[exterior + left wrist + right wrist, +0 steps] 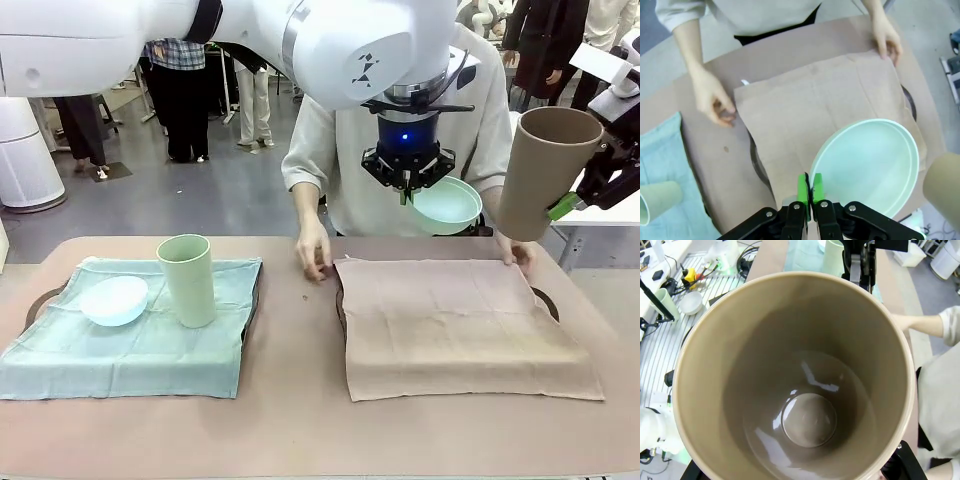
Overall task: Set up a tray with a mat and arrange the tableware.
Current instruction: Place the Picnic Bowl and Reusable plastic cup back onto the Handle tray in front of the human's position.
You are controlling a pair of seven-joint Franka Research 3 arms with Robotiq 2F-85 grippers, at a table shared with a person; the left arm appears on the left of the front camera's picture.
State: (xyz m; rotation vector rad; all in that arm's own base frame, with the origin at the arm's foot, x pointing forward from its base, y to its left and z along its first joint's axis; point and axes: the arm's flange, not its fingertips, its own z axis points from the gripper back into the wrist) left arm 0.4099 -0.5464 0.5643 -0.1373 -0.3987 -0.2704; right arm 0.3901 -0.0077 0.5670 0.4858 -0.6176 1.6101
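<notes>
My left gripper (405, 190) reaches across the middle and is shut on the rim of the mint green bowl (447, 205), which hangs above the far edge of the tan mat (460, 325). In the left wrist view the green pads (803, 189) pinch the bowl (865, 170) over that mat (825, 115). At the right, my right gripper (556, 205) holds the tan-brown cup (545, 170) up in the air, tilted. The right wrist view looks straight into the cup (795, 380). A dark tray (340, 300) lies under the tan mat.
The person's hands (315, 255) (520, 255) are at the tan mat's far corners. On the left, a second tray (255, 295) carries a pale teal mat (120, 355), a pale blue bowl (114, 300) and a pale green cup (187, 280).
</notes>
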